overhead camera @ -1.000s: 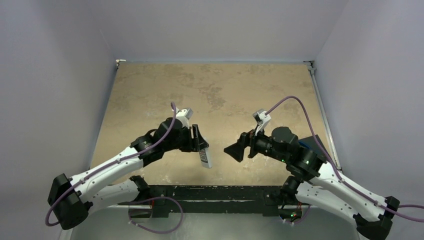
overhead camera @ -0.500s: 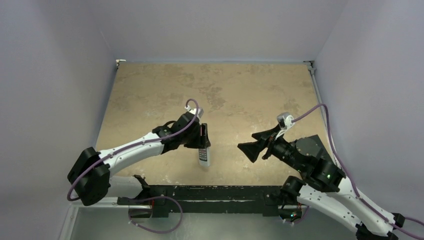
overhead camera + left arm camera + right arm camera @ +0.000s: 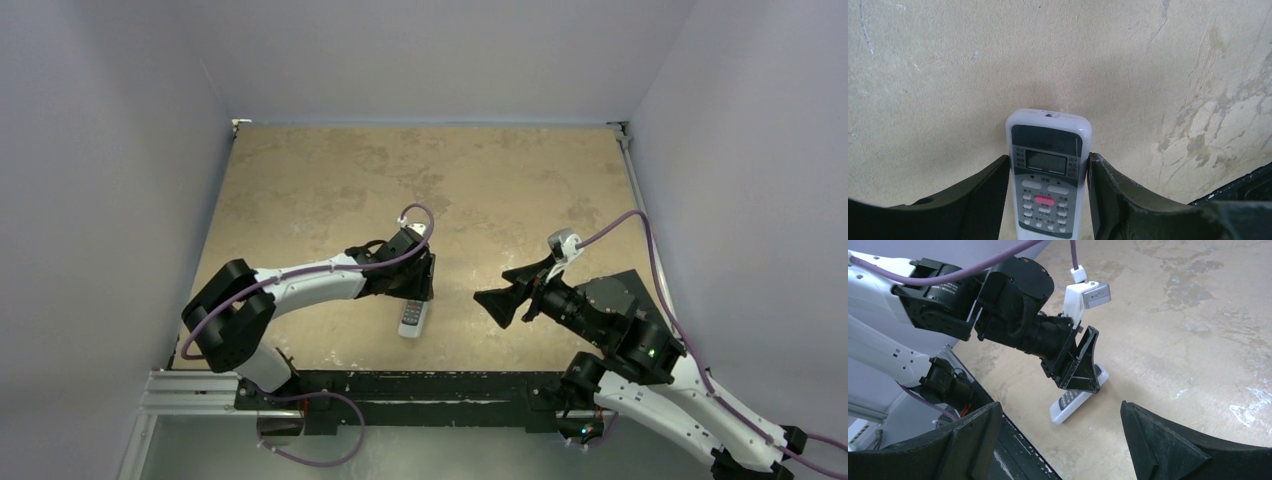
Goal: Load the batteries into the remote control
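Red button (image 3: 1044, 200) on remote control (image 3: 1048, 150), left wrist only

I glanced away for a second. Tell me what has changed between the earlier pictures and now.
The left gripper carried the remote control slightly to the right and lower toward the table as its elbow swung inward. The right gripper drew back to the right, then settled. Unchanged: the left gripper stays shut on the remote control, and the right gripper stays wide open and empty.
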